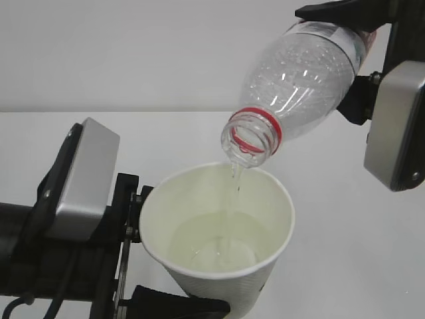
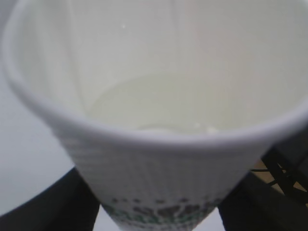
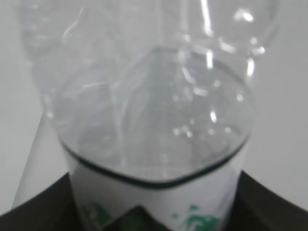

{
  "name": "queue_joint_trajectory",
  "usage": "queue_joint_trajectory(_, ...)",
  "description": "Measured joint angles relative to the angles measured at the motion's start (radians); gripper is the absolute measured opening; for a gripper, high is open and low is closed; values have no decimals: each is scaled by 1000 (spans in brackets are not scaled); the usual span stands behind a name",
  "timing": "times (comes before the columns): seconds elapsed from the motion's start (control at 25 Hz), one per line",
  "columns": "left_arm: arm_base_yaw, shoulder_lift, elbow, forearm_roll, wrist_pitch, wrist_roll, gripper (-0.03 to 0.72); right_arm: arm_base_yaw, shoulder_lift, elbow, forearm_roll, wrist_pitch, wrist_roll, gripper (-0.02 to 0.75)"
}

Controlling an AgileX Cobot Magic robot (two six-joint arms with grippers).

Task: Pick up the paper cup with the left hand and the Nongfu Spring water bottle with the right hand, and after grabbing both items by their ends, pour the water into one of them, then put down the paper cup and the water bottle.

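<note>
Exterior view shows the paper cup held up off the white table, leaning a little to the right, with its open mouth facing up toward the camera. A pool of water lies in its bottom, and a thin clear stream drops into it from above. The left hand comes in from the lower left; its black fingers pinch the cup low on its side near the base, and a silver-grey block sits on top of the arm just behind them.

Directly over the cup hangs the water bottle, tipped steeply so that its open neck with the red ring points down and to the left, just above the cup's rim without touching it. The bottle has no cap on. The right hand clamps the bottle at its far upper end, at the top right of the picture, where a bit of label shows between the dark jaws; its own silver-grey block hangs to the right.

From the left wrist, the cup fills the picture, the pale liquid visible inside, green print near its foot, and a dark finger on either side of it. From the right wrist, the clear ribbed bottle stretches away from the camera, with the white and green label edge between two dark fingers pressed against its sides.
</note>
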Motion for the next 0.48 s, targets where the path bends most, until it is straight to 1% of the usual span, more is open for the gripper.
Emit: queue_joint_trajectory(0.48, 0, 0, 0, 2, 0, 0, 501, 0, 0, 0, 0, 0, 0, 468)
